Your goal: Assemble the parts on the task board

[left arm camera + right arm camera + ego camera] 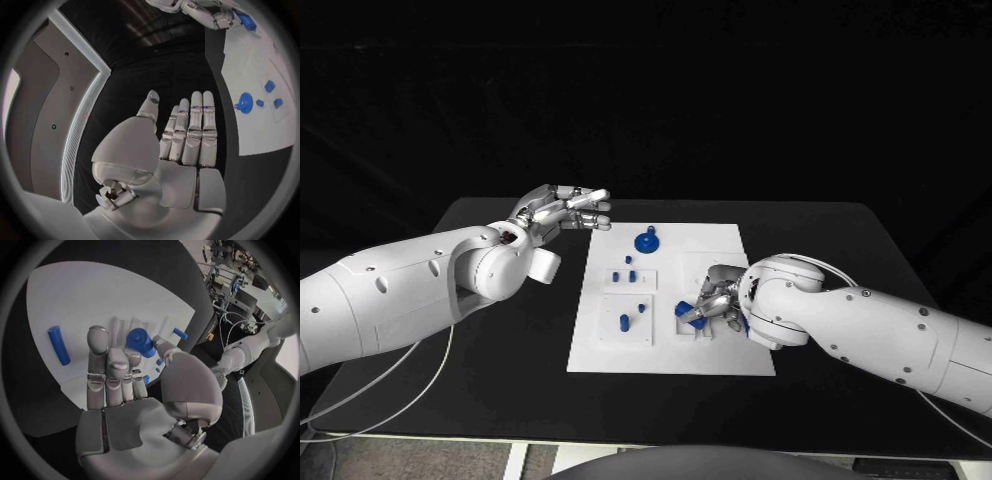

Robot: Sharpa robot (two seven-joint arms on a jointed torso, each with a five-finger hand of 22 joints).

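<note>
Head view: the white task board (678, 300) lies in the middle of the black table (834, 240), with small blue parts spread over it. A round blue part with a stem (648, 241) sits near the board's far edge, a few short blue pegs (629, 275) lie just nearer, and two more blue pieces (626, 321) rest in a marked square toward the near left.

The right hand (715, 303) is above the board's right half, its fingers curled around a blue part (692, 312). In the right wrist view that part (139, 340) is a blue cylinder pinched between the thumb and the fingertips (98, 335), and a long blue peg (59, 345) lies on the board beside the hand.

The left hand (565, 211) hovers above the table just off the board's far left corner; in the left wrist view its fingers (195, 127) are straight and side by side, holding nothing.
</note>
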